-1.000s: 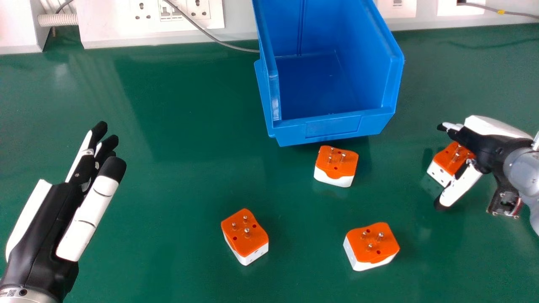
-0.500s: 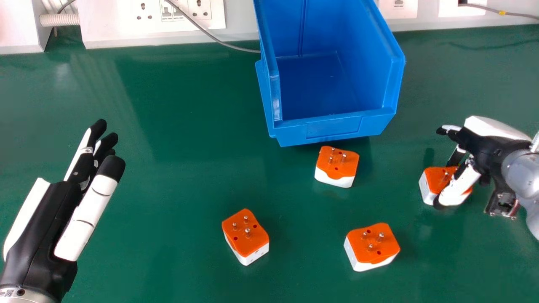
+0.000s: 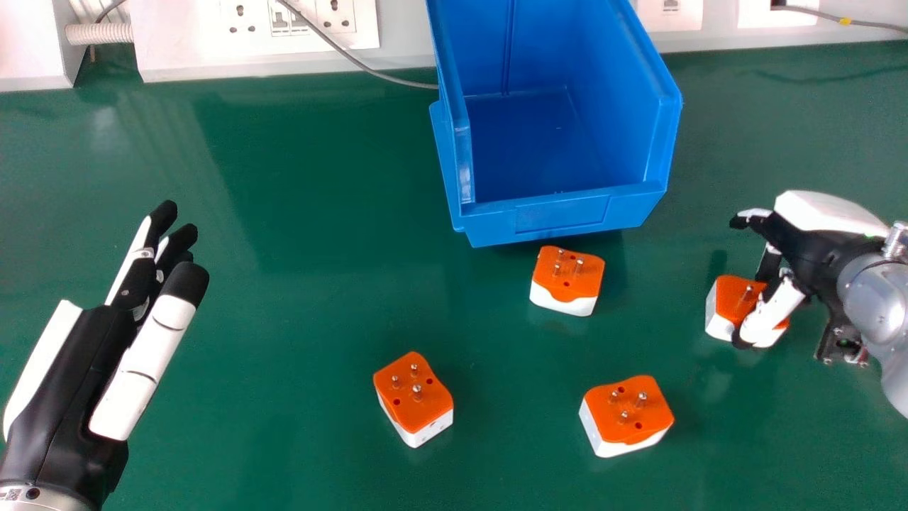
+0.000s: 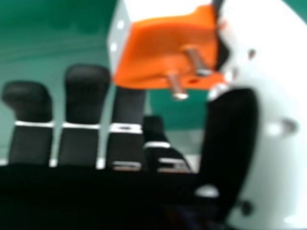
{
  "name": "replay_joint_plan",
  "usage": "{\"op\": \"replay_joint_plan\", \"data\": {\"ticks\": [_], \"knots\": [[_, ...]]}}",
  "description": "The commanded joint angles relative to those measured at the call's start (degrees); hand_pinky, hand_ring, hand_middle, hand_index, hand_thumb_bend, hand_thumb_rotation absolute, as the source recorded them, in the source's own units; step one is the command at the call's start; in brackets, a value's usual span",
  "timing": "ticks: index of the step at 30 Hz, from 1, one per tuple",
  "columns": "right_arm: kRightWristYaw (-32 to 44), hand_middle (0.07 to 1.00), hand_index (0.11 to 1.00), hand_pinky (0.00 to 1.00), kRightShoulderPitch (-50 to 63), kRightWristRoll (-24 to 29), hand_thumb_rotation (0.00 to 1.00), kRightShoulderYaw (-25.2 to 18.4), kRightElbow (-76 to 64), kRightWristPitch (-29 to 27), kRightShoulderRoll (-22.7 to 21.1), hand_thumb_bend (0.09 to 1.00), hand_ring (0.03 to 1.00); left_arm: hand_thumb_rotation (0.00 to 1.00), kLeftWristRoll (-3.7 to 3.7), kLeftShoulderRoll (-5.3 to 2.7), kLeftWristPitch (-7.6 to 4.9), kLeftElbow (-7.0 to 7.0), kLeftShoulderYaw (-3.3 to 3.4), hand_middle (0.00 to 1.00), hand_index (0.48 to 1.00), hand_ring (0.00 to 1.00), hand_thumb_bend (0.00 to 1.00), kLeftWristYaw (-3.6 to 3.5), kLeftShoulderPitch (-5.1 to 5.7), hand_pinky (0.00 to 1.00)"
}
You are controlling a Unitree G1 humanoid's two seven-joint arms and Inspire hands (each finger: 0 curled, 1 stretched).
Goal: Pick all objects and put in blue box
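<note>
My right hand (image 3: 816, 252) is low at the table's right side, its thumb and a finger pinching an orange-and-white plug adapter (image 3: 731, 301). In the right hand view, the thumb of my right hand (image 4: 268, 115) lies against this adapter (image 4: 158, 52), whose metal pins show. Three more adapters stand pins up on the table: one (image 3: 566, 278) just before the blue box (image 3: 560, 215), one (image 3: 413, 399) at lower centre, one (image 3: 626, 415) to its right. The box's visible floor holds nothing. My left hand (image 3: 78, 376) is open at the lower left, away from the adapters.
The green table (image 3: 298, 305) runs back to a white wall ledge (image 3: 191, 42) with sockets. A grey cable (image 3: 355, 62) hangs down to the box's left side. Another cable (image 3: 879, 25) crosses the back right.
The adapter at my right hand has turned and shifted slightly toward the near left, and the fingers have come in around it. The right hand has edged left. The left hand has barely moved.
</note>
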Motion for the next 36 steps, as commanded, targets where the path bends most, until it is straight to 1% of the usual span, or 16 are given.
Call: {"op": "replay_joint_plan", "data": {"ticks": [1, 3, 4, 5, 6, 7, 8, 9, 11, 12, 14, 16, 19, 23, 28, 36], "knots": [[-2.3, 0.482, 0.789, 0.14, -0.1, -0.4, 0.00, -0.3, -0.9, -1.4, -1.3, 0.549, 0.194, 0.94, -0.48, 0.69, -0.77, -1.29, 0.68, 0.98, 1.000, 0.98, 0.73, -0.17, 0.04, 0.94], [-3.4, 0.482, 0.789, 0.14, 0.0, -0.2, 0.00, -0.8, -0.4, -2.1, -1.2, 0.549, 0.194, 0.94, -0.44, 0.67, -0.65, -1.44, 0.63, 0.98, 1.000, 0.98, 0.73, -0.13, 0.07, 0.94], [-3.8, 0.485, 0.768, 0.20, 0.0, -0.1, 0.00, -0.9, -0.1, -2.2, -1.0, 0.539, 0.283, 0.94, -0.42, 0.65, -0.61, -1.51, 0.58, 0.98, 1.000, 0.98, 0.73, -0.10, 0.02, 0.94], [-4.2, 0.534, 0.747, 0.25, 0.0, 0.0, 0.00, -1.0, 0.0, -2.3, -0.9, 0.514, 0.355, 0.94, -0.39, 0.65, -0.68, -1.45, 0.56, 0.98, 1.000, 0.98, 0.73, -0.10, 0.00, 0.94], [-4.5, 0.534, 0.747, 0.25, 0.0, 0.0, 0.00, -1.1, 0.0, -2.5, -0.9, 0.514, 0.355, 0.94, -0.37, 0.67, -0.70, -1.39, 0.55, 0.98, 1.000, 0.98, 0.73, -0.11, -0.05, 0.94], [-5.1, 0.568, 0.728, 0.29, 0.1, 0.1, 0.00, -1.1, 0.1, -2.8, -0.9, 0.495, 0.411, 0.95, -0.35, 0.69, -0.69, -1.37, 0.54, 0.98, 1.000, 0.98, 0.73, -0.13, -0.03, 0.94], [-5.7, 0.568, 0.728, 0.29, 0.2, 0.1, 0.00, -1.2, 0.1, -3.1, -0.9, 0.495, 0.411, 0.95, -0.33, 0.72, -0.67, -1.31, 0.52, 0.98, 1.000, 0.98, 0.73, -0.14, -0.09, 0.94], [-6.3, 0.588, 0.708, 0.32, 0.4, 0.0, 0.00, -1.2, 0.0, -3.4, -1.0, 0.479, 0.455, 0.95, -0.29, 0.72, -0.73, -1.19, 0.48, 0.98, 1.000, 0.98, 0.72, -0.15, -0.15, 0.94], [-7.3, 0.604, 0.665, 0.36, 0.8, 0.0, 0.00, -1.3, -0.3, -4.2, -1.2, 0.457, 0.501, 0.95, -0.22, 0.69, -0.87, -1.17, 0.43, 0.98, 1.000, 0.98, 0.72, -0.16, -0.08, 0.94], [-7.9, 0.604, 0.665, 0.36, 1.0, -0.1, 0.00, -1.4, -0.4, -4.6, -1.3, 0.457, 0.501, 0.95, -0.21, 0.67, -0.86, -1.22, 0.41, 0.98, 1.000, 0.98, 0.72, -0.15, -0.06, 0.94], [-9.2, 0.606, 0.616, 0.39, 1.2, -0.4, 0.00, -1.4, -0.5, -5.2, -1.5, 0.453, 0.520, 0.95, -0.13, 0.63, -0.84, -1.29, 0.25, 0.98, 1.000, 0.98, 0.72, -0.11, -0.17, 0.94], [-9.8, 0.606, 0.616, 0.39, 1.2, -0.6, 0.00, -1.4, -0.7, -5.3, -1.6, 0.453, 0.520, 0.95, 0.00, 0.64, -0.93, -1.25, 0.12, 0.98, 1.000, 0.98, 0.72, -0.10, -0.27, 0.94], [-10.4, 0.589, 0.568, 0.38, 1.4, -0.9, 0.00, -1.7, -1.1, -5.2, -1.8, 0.464, 0.501, 0.95, 0.03, 0.64, -1.06, -0.90, 0.01, 0.98, 1.000, 0.98, 0.73, -0.07, -0.64, 0.94], [-10.6, 0.579, 0.550, 0.37, 1.3, -1.3, 0.00, -1.6, -0.8, -5.0, -1.8, 0.470, 0.489, 0.95, -0.11, 0.54, -1.34, -0.72, -0.04, 0.98, 1.000, 0.98, 0.73, -0.15, -0.65, 0.94], [-10.7, 0.564, 0.531, 0.36, 1.1, -1.7, 0.00, -1.3, -0.2, -5.0, -1.8, 0.478, 0.466, 0.95, -0.20, 0.44, -1.33, -0.71, -0.19, 0.98, 1.000, 0.98, 0.73, -0.12, -0.85, 0.94], [-10.3, 0.549, 0.513, 0.36, 0.9, -2.0, 0.00, -1.1, -0.5, -4.6, -2.0, 0.486, 0.447, 0.95, -0.10, 0.29, -1.60, -0.77, -0.38, 0.98, 1.000, 0.98, 0.74, -0.09, -0.68, 0.94]]}}
